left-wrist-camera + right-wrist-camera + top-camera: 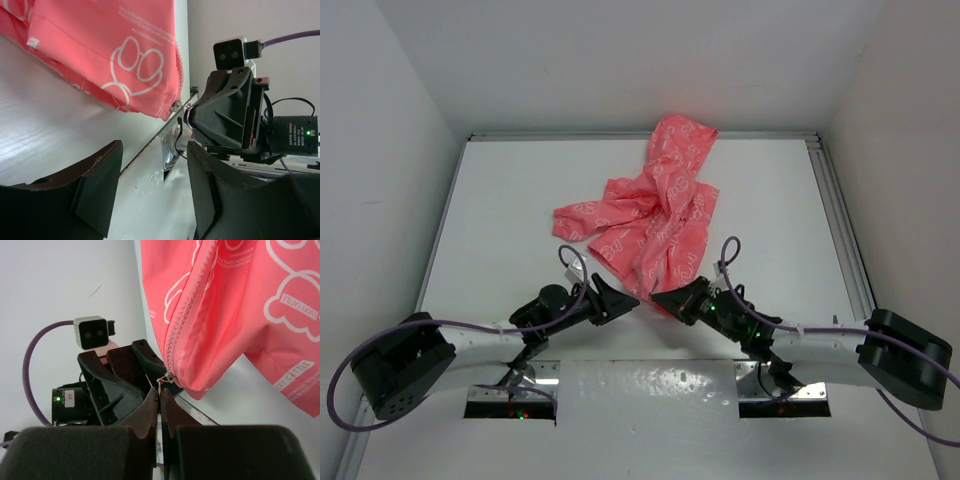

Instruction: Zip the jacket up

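The jacket [655, 215] is lying crumpled on the middle of the table [500, 200], its hood end trailing toward the far wall and its near hem reaching down to the two grippers. The right gripper [663, 297] is clenching its fingers tight at that near hem, and in its wrist view it appears to be pinching the thin zipper pull [162, 381] just below the slider [168, 375], with the hem corner hanging lifted off the table from that point. The left gripper [617, 298] is standing released, jaws partly open and grasping nothing, just to the left of the hem corner and facing the right gripper. The main risk, as I judge it, is pulling the slider toward the far end while nothing is anchoring the hem: the light fabric would be dragging along with the slider instead of the zipper closing. The pull is tiny, so it could be slipping out of the pinch under tension. The loose folds beside the zipper teeth [186, 310] could also be catching in the slider. Whether both zipper halves are seated in the slider cannot be told here.
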`<action>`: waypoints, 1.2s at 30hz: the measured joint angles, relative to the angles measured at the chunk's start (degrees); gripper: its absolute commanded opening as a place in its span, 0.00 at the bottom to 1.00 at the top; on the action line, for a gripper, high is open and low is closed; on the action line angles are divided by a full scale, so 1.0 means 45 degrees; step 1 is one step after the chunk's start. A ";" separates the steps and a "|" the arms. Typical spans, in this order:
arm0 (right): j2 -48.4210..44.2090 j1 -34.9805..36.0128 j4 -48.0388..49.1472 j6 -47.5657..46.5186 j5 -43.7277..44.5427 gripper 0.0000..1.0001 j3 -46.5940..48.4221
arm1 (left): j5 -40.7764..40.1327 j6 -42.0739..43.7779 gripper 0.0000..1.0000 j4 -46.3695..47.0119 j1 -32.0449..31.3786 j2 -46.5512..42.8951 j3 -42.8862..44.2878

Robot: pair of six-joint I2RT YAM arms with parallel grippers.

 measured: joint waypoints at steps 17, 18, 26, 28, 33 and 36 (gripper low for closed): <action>-0.0151 0.0005 0.1209 0.0801 -0.0316 0.00 -0.0466 | -0.0287 -0.0578 0.46 0.2497 -0.0403 0.3060 0.1015; -0.0146 0.0005 0.1268 0.0860 -0.0335 0.00 -0.0466 | -0.0359 -0.0583 0.45 0.2633 -0.0408 0.3147 0.1015; -0.0068 0.0005 0.2118 0.1253 -0.0340 0.00 -0.0476 | -0.1700 -0.0860 0.39 0.3623 -0.1161 0.3235 0.0967; -0.0068 0.0005 0.2302 0.1326 -0.0330 0.00 -0.0476 | -0.2176 -0.0908 0.40 0.3895 -0.1399 0.3235 0.0879; -0.0209 0.0005 0.2429 0.1389 -0.0126 0.00 -0.0476 | -0.3031 -0.0899 0.39 0.4716 -0.1933 0.3235 0.0520; -0.0631 0.0005 0.2336 0.1375 0.0141 0.00 -0.0481 | -0.3293 -0.0903 0.41 0.5076 -0.1996 0.3235 0.0335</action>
